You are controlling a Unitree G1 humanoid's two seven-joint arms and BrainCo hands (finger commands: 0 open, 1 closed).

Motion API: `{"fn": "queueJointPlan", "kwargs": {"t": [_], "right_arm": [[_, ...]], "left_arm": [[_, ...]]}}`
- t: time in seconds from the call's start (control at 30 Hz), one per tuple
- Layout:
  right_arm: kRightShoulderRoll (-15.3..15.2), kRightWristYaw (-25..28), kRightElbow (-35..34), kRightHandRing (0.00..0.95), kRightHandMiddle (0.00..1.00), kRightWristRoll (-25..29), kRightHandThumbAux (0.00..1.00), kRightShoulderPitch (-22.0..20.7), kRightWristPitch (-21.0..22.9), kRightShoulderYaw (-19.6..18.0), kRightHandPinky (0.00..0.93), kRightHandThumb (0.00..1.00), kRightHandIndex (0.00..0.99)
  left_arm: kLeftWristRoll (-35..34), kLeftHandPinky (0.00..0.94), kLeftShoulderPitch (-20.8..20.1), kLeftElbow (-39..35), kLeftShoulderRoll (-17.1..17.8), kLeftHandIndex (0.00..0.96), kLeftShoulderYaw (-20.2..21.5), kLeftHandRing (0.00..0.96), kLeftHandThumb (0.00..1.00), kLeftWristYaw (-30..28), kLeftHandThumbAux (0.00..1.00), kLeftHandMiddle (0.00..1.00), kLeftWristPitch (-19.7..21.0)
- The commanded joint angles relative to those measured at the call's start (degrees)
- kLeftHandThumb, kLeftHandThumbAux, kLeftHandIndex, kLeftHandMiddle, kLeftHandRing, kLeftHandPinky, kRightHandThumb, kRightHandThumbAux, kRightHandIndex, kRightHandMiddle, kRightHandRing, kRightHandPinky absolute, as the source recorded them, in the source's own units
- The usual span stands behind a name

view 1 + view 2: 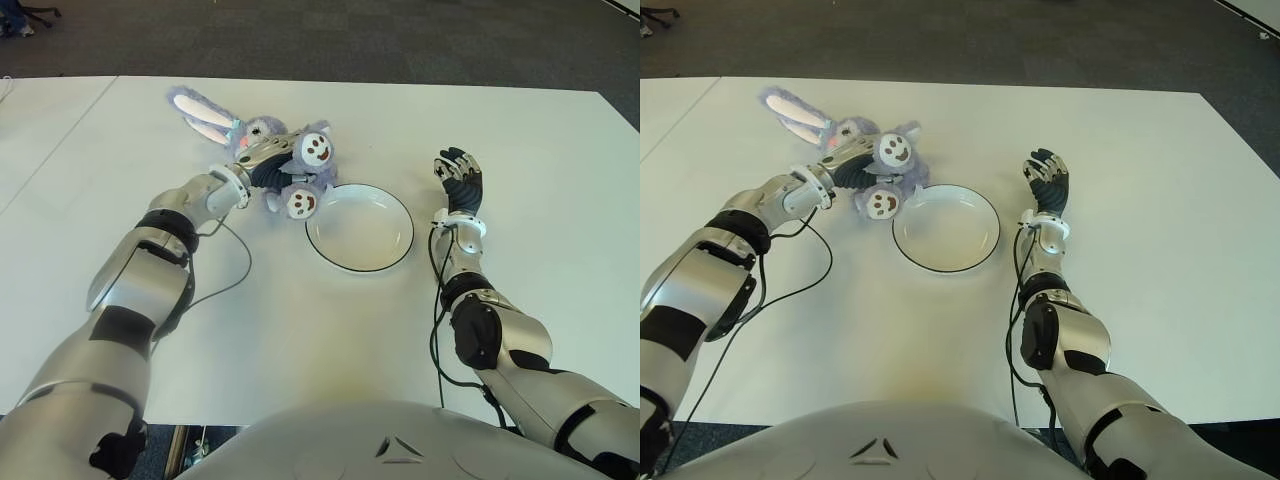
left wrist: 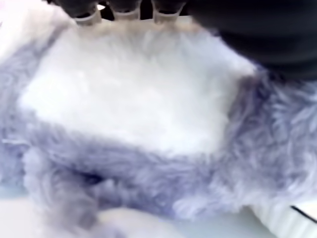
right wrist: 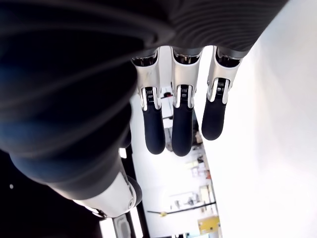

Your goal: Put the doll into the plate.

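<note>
A purple plush rabbit doll (image 1: 312, 150) with long pink-lined ears lies on the white table, just off the far left rim of the plate (image 1: 360, 228). The plate is white with a thin dark rim and holds nothing. My left hand (image 1: 270, 165) lies over the doll's body between its head and its two smiley-faced feet, fingers open against the fur. In the left wrist view the doll's white belly fur (image 2: 133, 99) fills the frame, with fingertips (image 2: 126, 10) pressed against it. My right hand (image 1: 458, 180) shows to the right of the plate, fingers (image 3: 182, 129) partly curled and holding nothing.
The white table (image 1: 300, 340) stretches wide around the plate. A thin black cable (image 1: 240, 265) loops on it beside my left forearm. Dark carpet floor (image 1: 400, 40) lies beyond the far edge. A seam in the tabletop (image 1: 60, 140) runs at the far left.
</note>
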Motion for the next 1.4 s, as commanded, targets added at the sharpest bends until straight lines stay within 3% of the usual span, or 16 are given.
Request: {"fn": "queueJointPlan", "kwargs": {"t": [0.03, 0.13, 0.43, 0.73, 0.83, 1.0, 1.1, 1.27, 1.3, 1.37, 1.4], "right_arm": [[3.19, -0.21, 7.75, 0.307, 0.304, 3.18, 0.881, 12.05, 8.23, -2.56, 0.308, 0.478, 0.284], [3.22, -0.13, 7.72, 0.313, 0.305, 3.30, 0.882, 12.09, 8.17, -2.93, 0.305, 0.508, 0.284], [3.32, -1.44, 7.68, 0.323, 0.310, 2.66, 0.878, 12.15, 8.04, -2.98, 0.334, 0.602, 0.282], [3.46, -2.37, 7.68, 0.318, 0.312, 2.41, 0.875, 12.13, 7.84, -2.79, 0.312, 0.682, 0.273], [3.43, -2.46, 7.70, 0.316, 0.312, 2.31, 0.875, 12.14, 7.97, -2.71, 0.313, 0.692, 0.276], [3.46, -2.78, 7.69, 0.320, 0.313, 2.10, 0.877, 12.11, 7.90, -2.51, 0.326, 0.709, 0.280], [3.44, -2.90, 7.69, 0.321, 0.315, 2.01, 0.879, 12.06, 7.98, -2.41, 0.322, 0.724, 0.276], [3.43, -2.90, 7.69, 0.324, 0.316, 2.07, 0.878, 12.00, 8.05, -2.45, 0.327, 0.731, 0.275], [3.44, -2.86, 7.69, 0.323, 0.315, 2.12, 0.878, 11.98, 8.03, -2.49, 0.321, 0.731, 0.274], [3.45, -2.73, 7.69, 0.322, 0.314, 2.32, 0.878, 11.90, 8.08, -2.68, 0.319, 0.729, 0.274], [3.46, -2.67, 7.69, 0.328, 0.319, 2.44, 0.773, 11.86, 8.10, -2.79, 0.336, 0.714, 0.371]], "left_arm": [[-0.28, 0.000, 0.69, 2.99, -4.38, 0.000, -1.35, 0.000, 0.368, -4.88, 0.232, 0.000, 3.57], [-0.16, 0.000, 0.95, 3.21, -5.53, 0.000, -2.06, 0.000, 0.308, -4.37, 0.235, 0.000, 4.10], [-1.76, 0.000, 2.76, 2.61, -7.23, 0.000, -2.21, 0.000, 0.258, -4.65, 0.258, 0.000, 2.07], [-3.09, 0.000, 3.44, 2.93, -7.86, 0.000, -1.98, 0.000, 0.278, -5.11, 0.265, 0.000, 1.32], [-2.85, 0.000, 3.90, 3.08, -8.09, 0.000, -2.30, 0.069, 0.264, -3.84, 0.276, 0.000, 1.72], [-2.25, 0.000, 4.79, 3.28, -8.48, 0.000, -2.73, 0.102, 0.250, -1.27, 0.294, 0.000, 2.81], [-1.59, 0.066, 5.12, 3.34, -8.71, 0.000, -3.25, 0.075, 0.226, 0.75, 0.314, 0.000, 3.51], [-1.09, 0.090, 5.36, 3.45, -8.92, 0.000, -3.69, 0.060, 0.222, 2.85, 0.320, 0.000, 3.90], [-1.00, 0.221, 5.46, 3.48, -8.99, 0.000, -3.77, 0.099, 0.232, 3.42, 0.342, 0.000, 3.99], [-1.24, 0.260, 5.79, 3.64, -9.26, 0.000, -3.46, 0.110, 0.235, 5.02, 0.348, 0.000, 4.46], [-1.50, 0.426, 5.98, 3.73, -9.39, 0.277, -3.18, 0.367, 0.421, 5.83, 0.415, 0.316, 4.73]]}}
